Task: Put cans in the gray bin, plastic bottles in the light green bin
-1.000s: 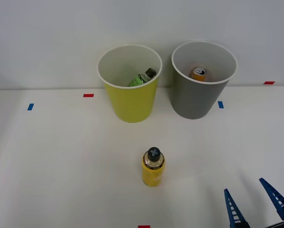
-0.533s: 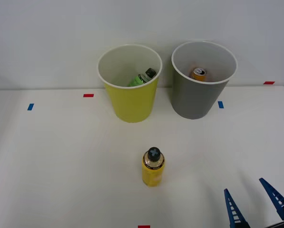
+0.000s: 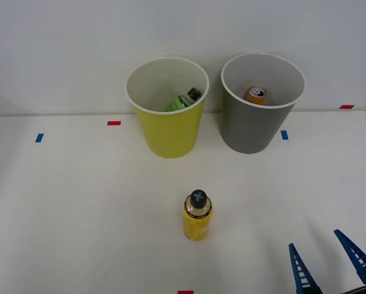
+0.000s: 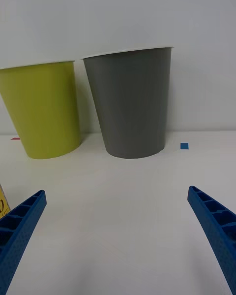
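Right gripper (image 3: 325, 256): sitting low at the near right corner of the table (image 3: 78, 208), fingers (image 3: 300, 269) spread wide and released, nothing between them. Well apart from everything else.

Yellow bottle (image 3: 197, 215): standing upright on the table, black cap on top, pretty much centre and nearer the robot than both bins. It's off to the gripper's left, not touching it. In the wrist view just a sliver of its yellow label peeks in at the picture's edge beside one finger (image 4: 19, 226).

Light green bin (image 3: 167, 107): at the back of the table by the wall, upright. The green-label bottle (image 3: 184, 100) is inside, leaning tilted with its black cap up toward the rim.

Gray bin (image 3: 261, 101): just beside the green one on its right, close but not touching from what I can see. The orange can (image 3: 256, 94) is down inside, silver top facing up.

Wrist view: both bins seen side-on, gray bin (image 4: 130, 103) roughly straight ahead between the open fingers.

Tape marks: small red (image 3: 113, 123) and blue (image 3: 284, 135) bits stuck on the table here and there.
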You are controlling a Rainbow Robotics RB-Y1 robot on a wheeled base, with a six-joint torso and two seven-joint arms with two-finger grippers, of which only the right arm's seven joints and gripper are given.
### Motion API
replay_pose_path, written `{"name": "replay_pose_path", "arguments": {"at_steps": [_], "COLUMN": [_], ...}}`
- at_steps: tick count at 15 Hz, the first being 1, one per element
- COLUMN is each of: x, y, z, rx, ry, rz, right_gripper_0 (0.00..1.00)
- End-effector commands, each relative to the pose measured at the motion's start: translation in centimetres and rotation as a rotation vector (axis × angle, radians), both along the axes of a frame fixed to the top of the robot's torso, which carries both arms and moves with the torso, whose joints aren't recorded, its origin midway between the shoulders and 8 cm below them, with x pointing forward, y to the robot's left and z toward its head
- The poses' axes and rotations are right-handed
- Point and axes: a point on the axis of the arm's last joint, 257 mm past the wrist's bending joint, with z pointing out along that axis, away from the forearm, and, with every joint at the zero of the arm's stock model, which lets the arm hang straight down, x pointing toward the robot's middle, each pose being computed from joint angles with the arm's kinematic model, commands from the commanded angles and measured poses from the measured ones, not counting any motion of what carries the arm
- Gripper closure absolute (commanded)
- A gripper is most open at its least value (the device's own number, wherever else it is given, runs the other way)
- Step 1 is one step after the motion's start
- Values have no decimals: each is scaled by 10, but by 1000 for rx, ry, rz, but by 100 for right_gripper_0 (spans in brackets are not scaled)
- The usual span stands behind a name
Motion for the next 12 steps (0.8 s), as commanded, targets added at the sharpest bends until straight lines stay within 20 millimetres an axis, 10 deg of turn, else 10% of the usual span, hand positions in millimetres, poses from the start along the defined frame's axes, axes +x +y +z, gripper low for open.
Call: {"name": "replay_pose_path", "arguments": {"at_steps": [1,12], "x": [0,0], "y": [0,0], "z": [0,0], "rx": [0,0], "ry": [0,0], "rz": [0,0], "right_gripper_0": [0,0]}}
